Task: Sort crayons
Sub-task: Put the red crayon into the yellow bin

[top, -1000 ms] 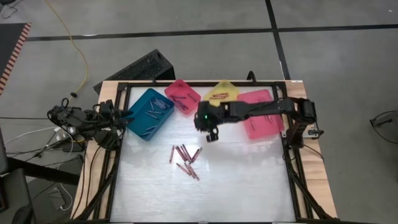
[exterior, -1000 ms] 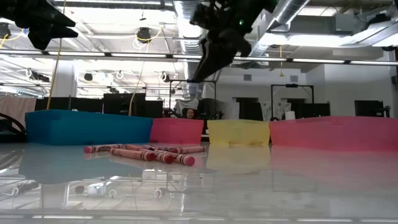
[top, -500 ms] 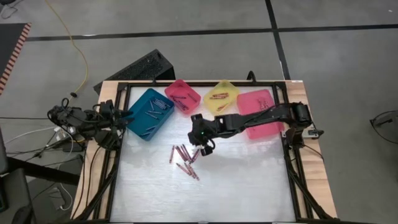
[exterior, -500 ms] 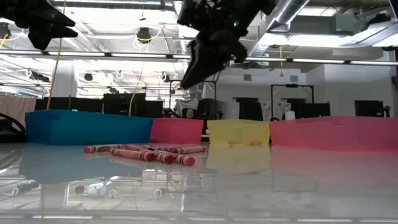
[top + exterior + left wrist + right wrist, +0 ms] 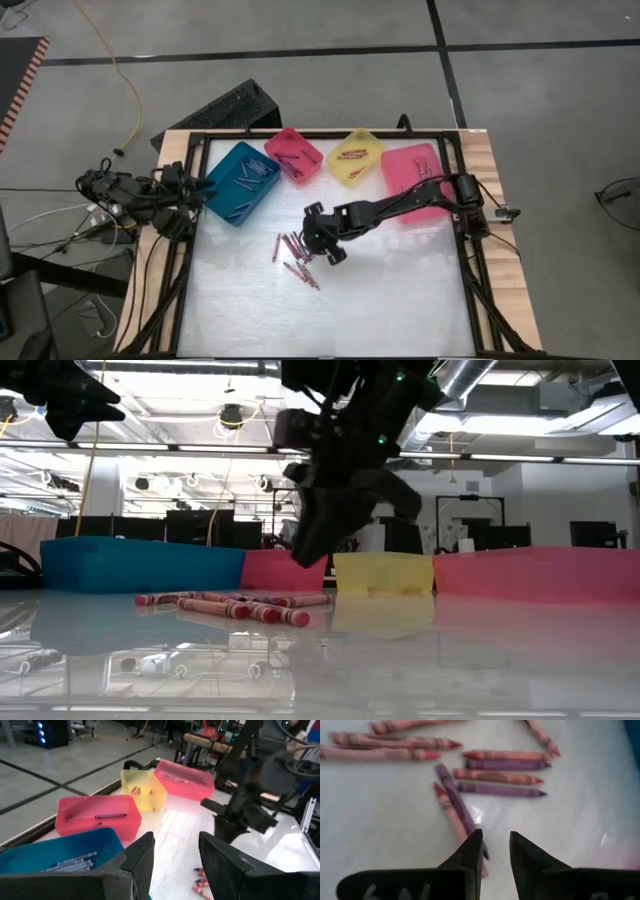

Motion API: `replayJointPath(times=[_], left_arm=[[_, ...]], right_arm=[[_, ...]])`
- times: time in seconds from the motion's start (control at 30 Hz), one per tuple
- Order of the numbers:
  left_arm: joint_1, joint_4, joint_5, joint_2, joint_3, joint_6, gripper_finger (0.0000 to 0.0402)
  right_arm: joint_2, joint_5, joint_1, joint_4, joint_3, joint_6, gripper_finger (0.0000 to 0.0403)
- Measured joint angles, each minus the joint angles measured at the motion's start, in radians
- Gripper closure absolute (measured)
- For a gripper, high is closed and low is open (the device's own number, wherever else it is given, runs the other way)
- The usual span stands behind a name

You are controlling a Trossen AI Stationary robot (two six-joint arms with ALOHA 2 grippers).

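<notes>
Several crayons [image 5: 300, 258], mostly red and pink with a few purple, lie loose on the white tabletop; they also show in the low view [image 5: 235, 605] and the right wrist view [image 5: 495, 775]. My right gripper [image 5: 328, 252] is open and empty just above the right edge of the pile [image 5: 496, 842], fingers slanting down. In the low view it hangs [image 5: 302, 555] a little above the table. My left gripper [image 5: 175, 855] is open and empty at the table's left edge, beside the teal bin [image 5: 240, 180].
Along the far side stand a teal bin holding several dark crayons, a small pink bin [image 5: 294, 155], a yellow bin [image 5: 357, 157] and a larger pink bin [image 5: 418, 180]. A black frame [image 5: 330, 135] borders the table. The tabletop's near half [image 5: 380, 310] is bare.
My right gripper has gone from beside the yellow bin toward the table's near-left and down, ending just above the crayon pile. The crayons have not moved.
</notes>
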Motion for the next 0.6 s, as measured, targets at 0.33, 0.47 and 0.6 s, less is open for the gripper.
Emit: replayJointPath(times=[0.33,0.47,0.6], left_arm=[[0.000,-0.009,-0.018,0.012,0.000,-0.031,0.0256],[0.000,-0.015,-0.018,0.012,0.000,-0.040,0.0256],[0.000,-0.016,-0.018,0.012,0.000,-0.040,0.0256]], right_arm=[[0.052,0.000,0.037,-0.019,0.000,-0.016,0.0310],[0.067,0.000,0.037,-0.042,0.000,-0.003,0.0310],[0.078,0.000,0.041,-0.054,0.000,-0.002,0.0310]])
